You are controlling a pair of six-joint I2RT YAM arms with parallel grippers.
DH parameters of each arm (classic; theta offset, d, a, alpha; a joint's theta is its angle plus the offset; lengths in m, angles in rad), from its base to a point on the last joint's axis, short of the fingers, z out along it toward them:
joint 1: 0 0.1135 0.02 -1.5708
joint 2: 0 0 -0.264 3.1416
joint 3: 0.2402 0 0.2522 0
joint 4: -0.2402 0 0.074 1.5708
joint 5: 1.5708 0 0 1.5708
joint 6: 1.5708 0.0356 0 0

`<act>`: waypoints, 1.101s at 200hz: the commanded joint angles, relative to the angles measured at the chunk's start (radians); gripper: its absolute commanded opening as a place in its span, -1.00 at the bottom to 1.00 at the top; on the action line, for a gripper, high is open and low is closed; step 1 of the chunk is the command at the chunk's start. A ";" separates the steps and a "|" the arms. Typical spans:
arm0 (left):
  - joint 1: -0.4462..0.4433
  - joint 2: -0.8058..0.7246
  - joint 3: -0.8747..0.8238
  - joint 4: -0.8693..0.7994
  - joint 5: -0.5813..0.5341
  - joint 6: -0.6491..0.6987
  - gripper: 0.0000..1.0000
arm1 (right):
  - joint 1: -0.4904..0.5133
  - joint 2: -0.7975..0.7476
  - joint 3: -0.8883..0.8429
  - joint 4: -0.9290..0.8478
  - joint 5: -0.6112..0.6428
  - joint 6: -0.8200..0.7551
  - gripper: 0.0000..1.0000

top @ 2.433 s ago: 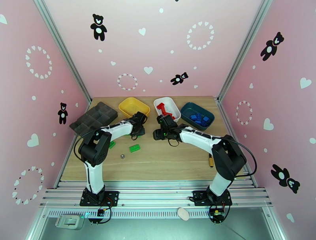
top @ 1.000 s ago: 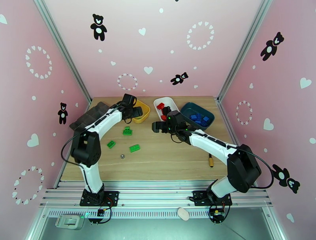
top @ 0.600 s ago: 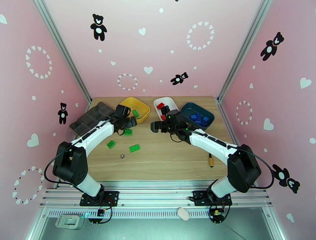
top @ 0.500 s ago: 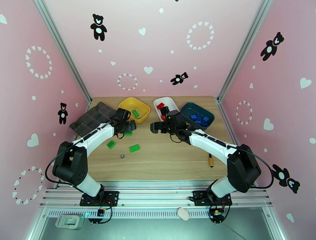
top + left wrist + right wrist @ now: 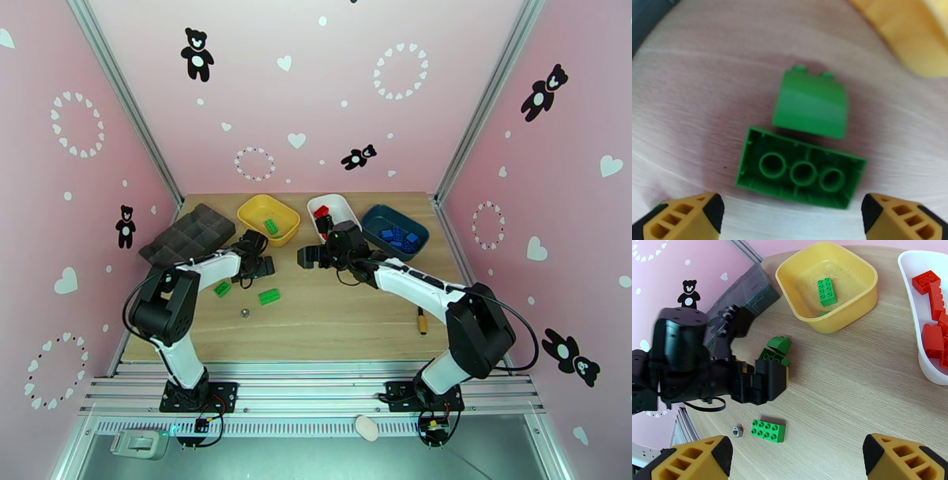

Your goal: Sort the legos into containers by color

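Left hand (image 5: 790, 215) hangs wide open and empty over the upturned green brick (image 5: 802, 173), which lies on the table (image 5: 691, 98) just beside a sloped green brick (image 5: 809, 104); judged light, rigid and smooth, best pinched across its flat outer walls.

A wooden tabletop (image 5: 340, 316) is carrying everything. A dark grey organizer tray (image 5: 188, 237) with several compartments is lying at an angle in its far left corner. A tiny silvery metal piece (image 5: 245, 313) is resting on the bare wood in the near left part; from the right wrist view it is looking like a small nut. A short brown cylinder (image 5: 422, 321) is lying near the right edge, well apart from it. Pink walls (image 5: 316, 95) with black bear stickers are standing around.
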 commanded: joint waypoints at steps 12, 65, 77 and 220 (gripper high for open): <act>0.011 0.047 0.063 0.012 -0.020 0.024 0.92 | 0.003 0.013 -0.001 0.025 -0.013 0.009 0.84; 0.024 0.121 0.151 -0.026 -0.028 0.032 0.66 | 0.003 0.016 -0.003 0.024 -0.011 0.015 0.82; 0.024 0.125 0.155 -0.031 -0.028 0.034 0.57 | 0.003 0.011 -0.002 0.021 -0.008 0.014 0.82; -0.021 -0.132 0.100 -0.091 0.073 0.017 0.05 | 0.003 0.064 0.030 -0.011 -0.006 0.017 0.78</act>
